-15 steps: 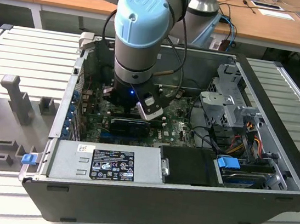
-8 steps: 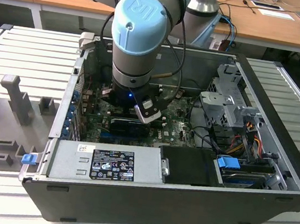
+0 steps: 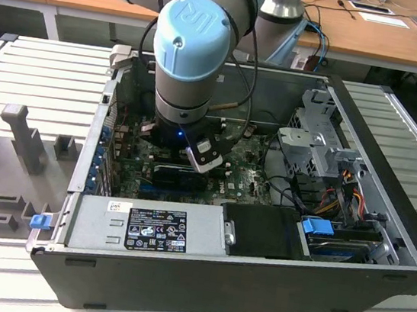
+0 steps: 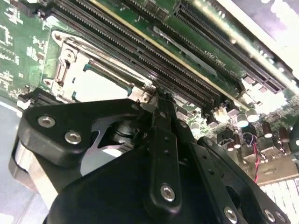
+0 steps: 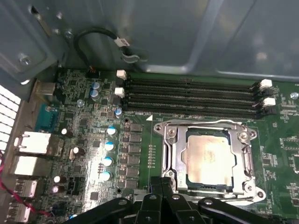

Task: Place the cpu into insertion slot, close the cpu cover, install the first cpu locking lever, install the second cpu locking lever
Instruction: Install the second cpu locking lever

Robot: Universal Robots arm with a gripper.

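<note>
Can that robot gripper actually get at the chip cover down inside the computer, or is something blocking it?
Probably yes. The gripper sits right at the edge of the cpu cover, which lies closed over the cpu, with nothing between them.

The exterior view is evenly lit from overhead, though the arm (image 3: 191, 54) throws the motherboard (image 3: 244, 178) beneath it into deep shadow. In the second wrist view, white glare burns out toward 2 o'clock and the near black gripper (image 4: 156, 100) looks soft. In the first wrist view, the cpu (image 5: 209, 156) shines palely, with glare at 9 o'clock.
</note>
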